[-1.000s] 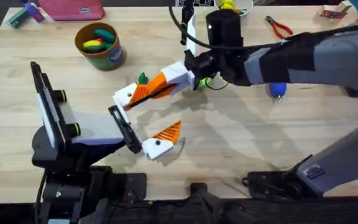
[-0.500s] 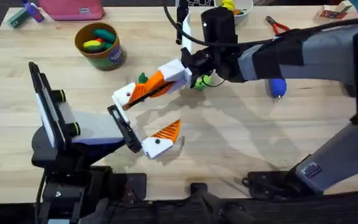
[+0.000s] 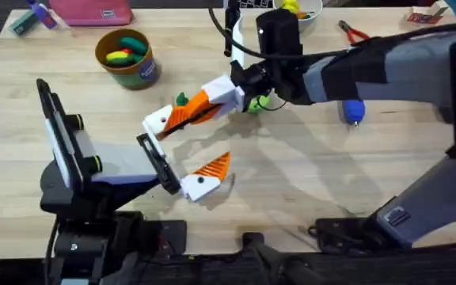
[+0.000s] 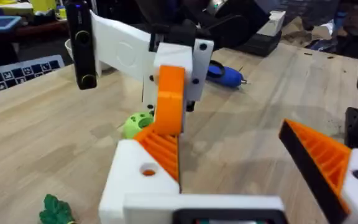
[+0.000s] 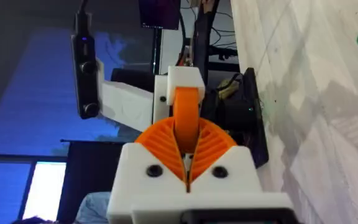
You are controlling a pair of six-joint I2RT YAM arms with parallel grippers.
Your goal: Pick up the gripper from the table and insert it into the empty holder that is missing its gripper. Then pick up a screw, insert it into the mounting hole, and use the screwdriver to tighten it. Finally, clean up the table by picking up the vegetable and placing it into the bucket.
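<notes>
above the table (image 3: 307, 182), right hand (image 3: 182, 119) has its closed fingers at the gripper (image 3: 199, 105) in the left arm's holder.

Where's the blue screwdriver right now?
In the overhead view the blue screwdriver lies on the table's right half, partly under the right arm's forearm, with the red-handled pliers beyond it toward the far edge.
</notes>
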